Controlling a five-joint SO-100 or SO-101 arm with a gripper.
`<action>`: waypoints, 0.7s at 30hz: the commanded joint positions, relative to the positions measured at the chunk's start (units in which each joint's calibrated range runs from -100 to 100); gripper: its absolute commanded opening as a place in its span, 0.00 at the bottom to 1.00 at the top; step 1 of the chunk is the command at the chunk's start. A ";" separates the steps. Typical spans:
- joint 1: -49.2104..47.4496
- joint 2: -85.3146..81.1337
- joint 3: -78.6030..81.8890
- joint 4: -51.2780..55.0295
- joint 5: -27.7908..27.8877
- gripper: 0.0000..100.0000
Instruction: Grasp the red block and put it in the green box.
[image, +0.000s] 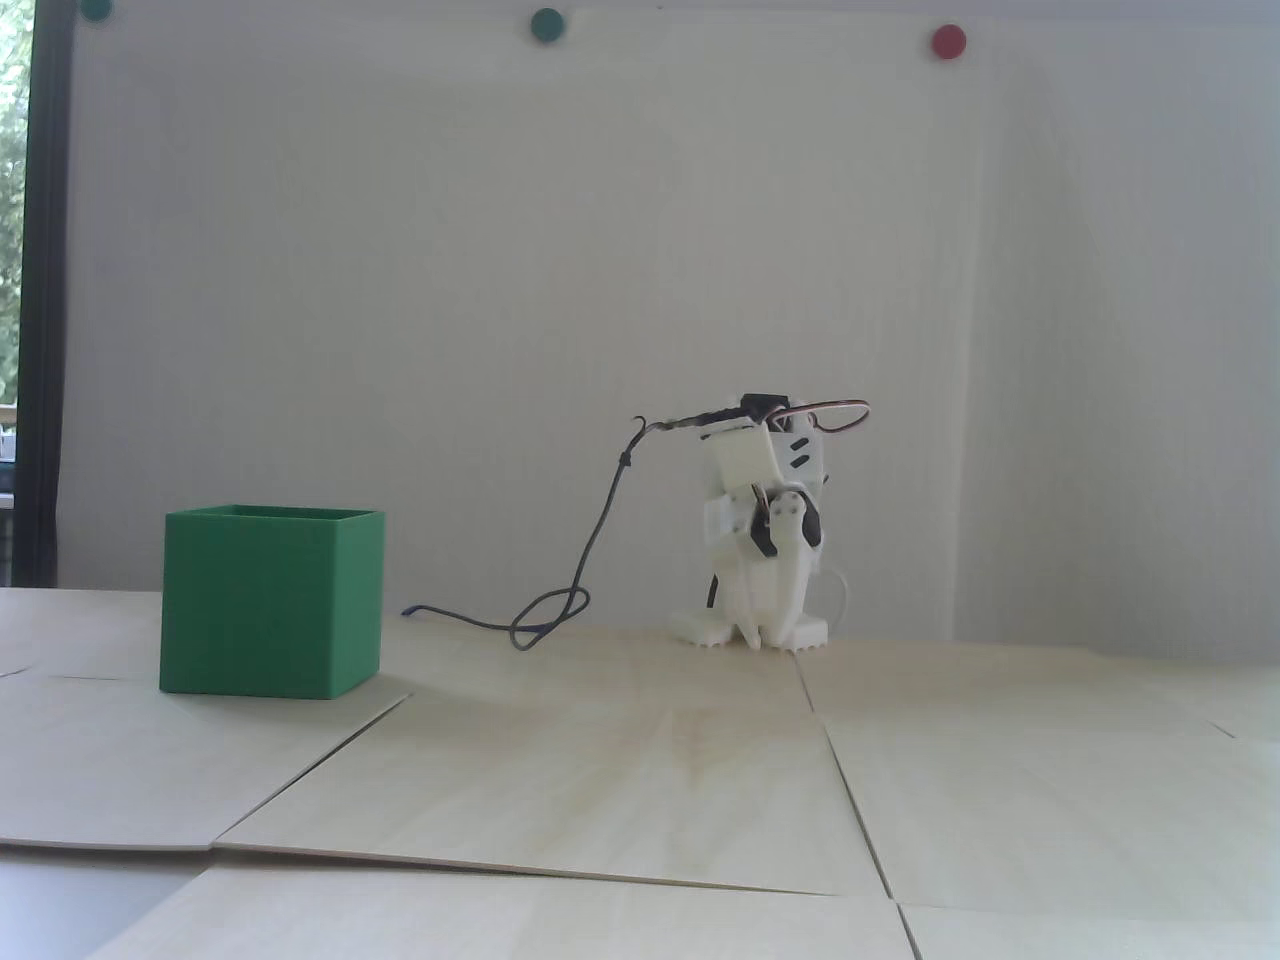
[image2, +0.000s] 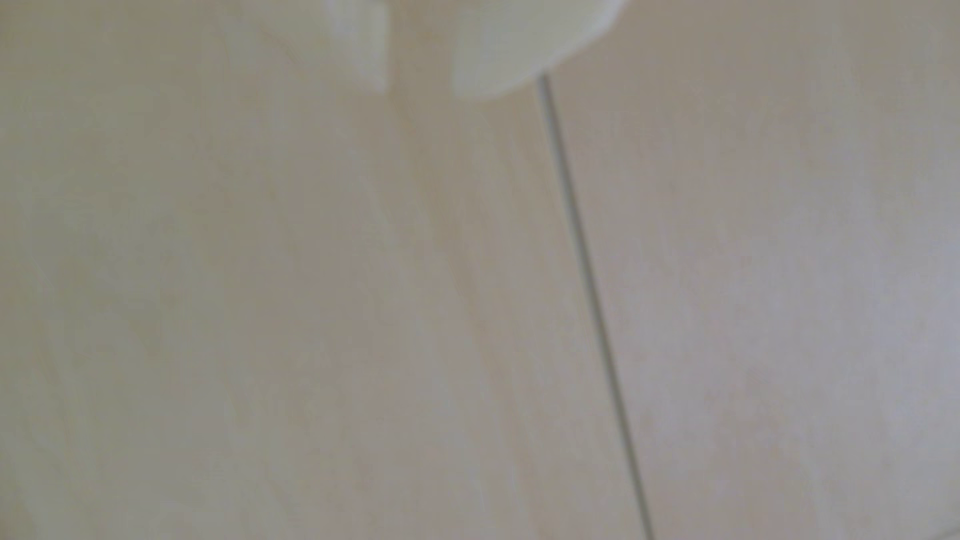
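The green box (image: 270, 600) stands on the wooden table at the left of the fixed view, its top open. The red block shows in neither view. My white arm is folded at the back of the table, right of the box, with the gripper (image: 752, 638) pointing down at the table by its base. In the wrist view the gripper (image2: 421, 91) enters from the top edge. Its two blurred white fingertips (image2: 488, 62) stand a narrow gap apart, with bare wood between them and nothing held.
A dark cable (image: 560, 610) loops on the table between box and arm. The table is made of pale wooden panels with seams (image: 850, 780); one seam (image2: 587, 291) runs down the wrist view. A white wall with round green and red dots (image: 947, 41) is behind.
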 joint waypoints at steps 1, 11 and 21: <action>0.06 -1.08 0.38 0.44 -0.38 0.02; 0.06 -1.08 0.38 0.44 -0.38 0.02; 0.06 -1.08 0.38 0.44 -0.38 0.02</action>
